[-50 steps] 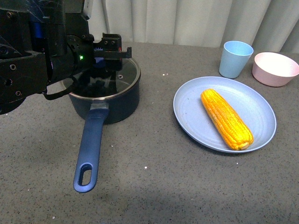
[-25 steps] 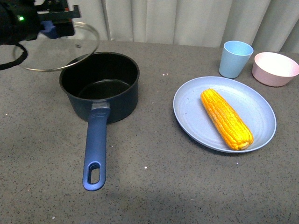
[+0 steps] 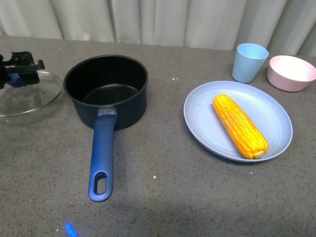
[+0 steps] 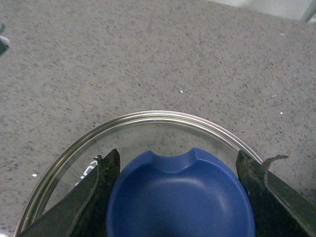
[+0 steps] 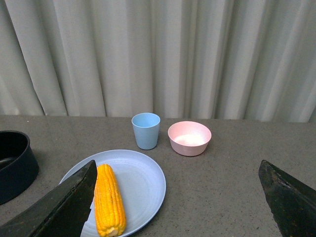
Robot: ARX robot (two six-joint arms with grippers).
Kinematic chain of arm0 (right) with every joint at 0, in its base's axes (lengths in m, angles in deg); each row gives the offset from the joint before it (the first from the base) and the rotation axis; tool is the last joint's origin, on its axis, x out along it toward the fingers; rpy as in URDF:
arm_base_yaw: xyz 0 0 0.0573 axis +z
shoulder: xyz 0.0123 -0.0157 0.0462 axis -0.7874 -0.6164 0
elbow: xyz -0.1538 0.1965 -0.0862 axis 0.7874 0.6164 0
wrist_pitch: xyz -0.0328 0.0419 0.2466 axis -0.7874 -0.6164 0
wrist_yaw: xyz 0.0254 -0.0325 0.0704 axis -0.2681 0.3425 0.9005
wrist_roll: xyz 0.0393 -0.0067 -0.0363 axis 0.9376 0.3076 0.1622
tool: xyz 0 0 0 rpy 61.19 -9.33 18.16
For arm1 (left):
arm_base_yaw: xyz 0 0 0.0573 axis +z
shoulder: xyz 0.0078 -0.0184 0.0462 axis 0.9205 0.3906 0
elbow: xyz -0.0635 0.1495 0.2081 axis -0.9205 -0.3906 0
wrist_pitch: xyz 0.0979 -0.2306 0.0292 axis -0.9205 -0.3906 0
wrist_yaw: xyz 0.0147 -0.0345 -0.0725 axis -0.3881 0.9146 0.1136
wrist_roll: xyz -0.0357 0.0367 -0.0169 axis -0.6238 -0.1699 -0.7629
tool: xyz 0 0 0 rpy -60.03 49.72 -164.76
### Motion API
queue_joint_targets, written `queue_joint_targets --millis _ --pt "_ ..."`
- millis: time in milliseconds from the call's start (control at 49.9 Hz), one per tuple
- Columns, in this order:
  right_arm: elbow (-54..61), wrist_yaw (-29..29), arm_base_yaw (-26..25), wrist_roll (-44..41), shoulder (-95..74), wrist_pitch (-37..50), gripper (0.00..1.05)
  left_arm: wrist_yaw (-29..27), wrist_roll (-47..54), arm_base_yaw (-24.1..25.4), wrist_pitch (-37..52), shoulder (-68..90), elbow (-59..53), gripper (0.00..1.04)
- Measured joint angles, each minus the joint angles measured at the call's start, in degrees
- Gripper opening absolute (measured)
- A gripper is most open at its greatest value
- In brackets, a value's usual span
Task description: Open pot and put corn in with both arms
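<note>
The navy pot stands open on the grey table, black inside, its long handle pointing toward me. My left gripper is shut on the blue knob of the glass pot lid and holds it low at the far left, beside the pot. The yellow corn lies on a light-blue plate at the right; it also shows in the right wrist view. My right gripper is open and empty, raised and back from the plate, out of the front view.
A light-blue cup and a pink bowl stand behind the plate at the back right. A curtain hangs behind the table. The pot's edge shows in the right wrist view.
My left gripper has lifted the lid off the pot, carried it left and lowered it toward the table. The pot now stands open. The corn has not moved.
</note>
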Motion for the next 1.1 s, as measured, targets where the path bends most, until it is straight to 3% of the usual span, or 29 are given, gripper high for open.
queue_joint_targets --millis 441,701,921,1101 --pt "0.00 0.00 0.00 0.00 0.00 0.00 0.96 -0.55 0.13 -0.11 -1.14 2.80 1.64 0.64" --pt "0.00 0.00 0.00 0.00 0.00 0.00 0.96 -0.61 0.28 0.00 -0.35 1.95 1.33 1.00" --pt "0.00 0.02 0.00 0.00 0.00 0.00 0.96 2.25 -0.85 0.35 1.84 -7.48 -4.46 0.98" --pt "0.00 0.00 0.00 0.00 0.00 0.00 0.96 6.32 -0.55 0.48 4.44 -23.61 -16.81 0.98"
